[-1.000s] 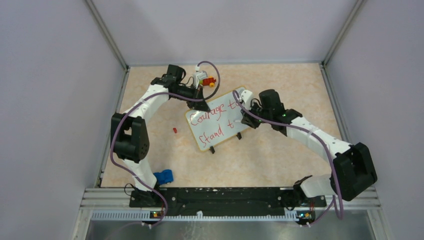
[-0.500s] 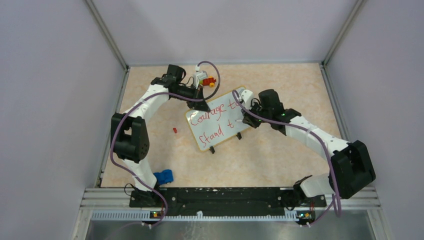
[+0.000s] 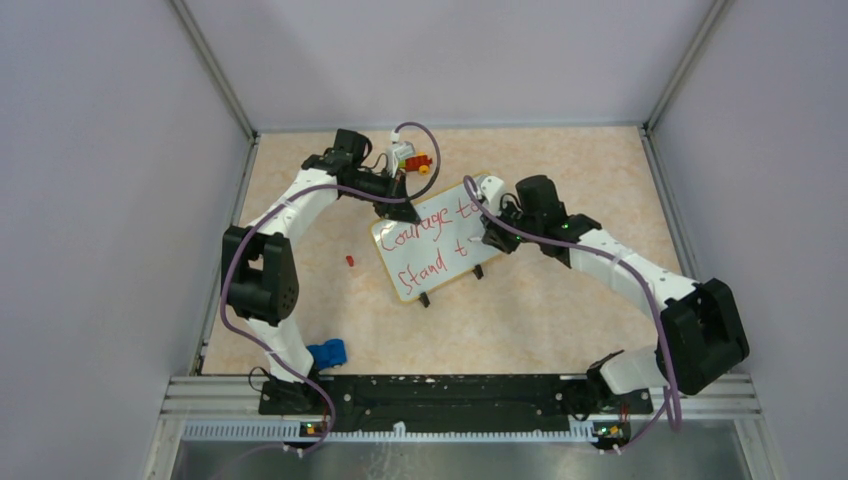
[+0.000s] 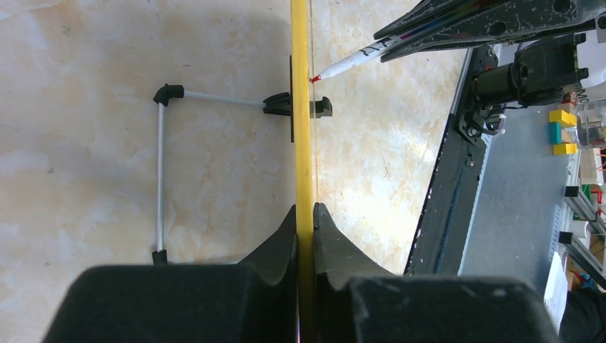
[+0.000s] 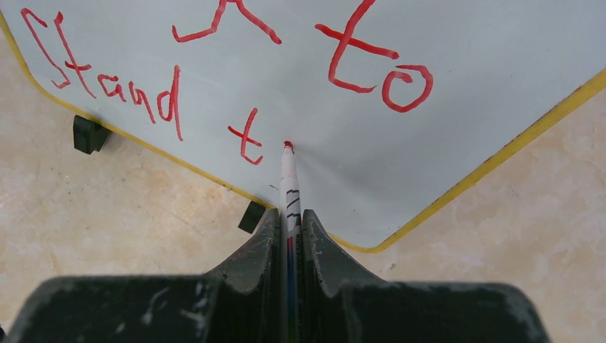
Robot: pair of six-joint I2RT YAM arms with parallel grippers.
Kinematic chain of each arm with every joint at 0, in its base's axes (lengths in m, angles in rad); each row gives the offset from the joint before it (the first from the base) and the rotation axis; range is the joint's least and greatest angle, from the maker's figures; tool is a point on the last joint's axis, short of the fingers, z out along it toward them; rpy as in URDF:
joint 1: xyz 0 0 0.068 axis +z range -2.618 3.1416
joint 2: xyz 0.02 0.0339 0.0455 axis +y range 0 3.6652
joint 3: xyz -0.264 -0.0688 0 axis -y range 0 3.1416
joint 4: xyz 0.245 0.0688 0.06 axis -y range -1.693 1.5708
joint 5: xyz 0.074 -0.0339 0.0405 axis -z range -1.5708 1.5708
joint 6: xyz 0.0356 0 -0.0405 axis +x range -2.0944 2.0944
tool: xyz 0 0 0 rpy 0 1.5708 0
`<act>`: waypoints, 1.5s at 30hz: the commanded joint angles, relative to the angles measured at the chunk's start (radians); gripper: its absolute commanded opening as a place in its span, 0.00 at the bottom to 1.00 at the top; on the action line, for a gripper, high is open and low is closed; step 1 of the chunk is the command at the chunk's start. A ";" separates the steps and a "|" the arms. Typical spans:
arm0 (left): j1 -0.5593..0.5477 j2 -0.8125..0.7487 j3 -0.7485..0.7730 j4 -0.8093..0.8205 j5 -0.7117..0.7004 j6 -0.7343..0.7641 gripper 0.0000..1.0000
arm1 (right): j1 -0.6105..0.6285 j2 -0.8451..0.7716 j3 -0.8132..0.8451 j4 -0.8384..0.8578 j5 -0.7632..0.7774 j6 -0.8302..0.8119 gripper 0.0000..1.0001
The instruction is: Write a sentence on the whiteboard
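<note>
The whiteboard (image 3: 440, 262) stands tilted mid-table on small black feet. Red words of the sentence (image 3: 432, 232) read "Courage to" over "Stand t". My left gripper (image 3: 399, 209) is shut on the board's upper left rim; in the left wrist view its jaws (image 4: 305, 209) pinch the yellow edge (image 4: 300, 107). A white marker (image 5: 289, 193) is clamped in my shut right gripper (image 5: 289, 213), at the board's right side (image 3: 491, 237). The marker's red tip (image 5: 288, 146) is at the board surface just right of the lone "t" (image 5: 246, 136).
A small red cap (image 3: 350, 261) lies left of the board. A blue object (image 3: 327, 353) sits near the left arm's base. Coloured toy blocks (image 3: 411, 158) rest at the back. Walls enclose three sides, and the board's wire stand (image 4: 160, 179) reaches behind it.
My right arm has shifted slightly along the board with the marker. The written words look the same, and the left arm has held still.
</note>
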 commanded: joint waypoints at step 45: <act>-0.028 0.025 -0.015 -0.104 -0.073 0.065 0.00 | -0.017 -0.010 0.016 0.048 0.027 -0.014 0.00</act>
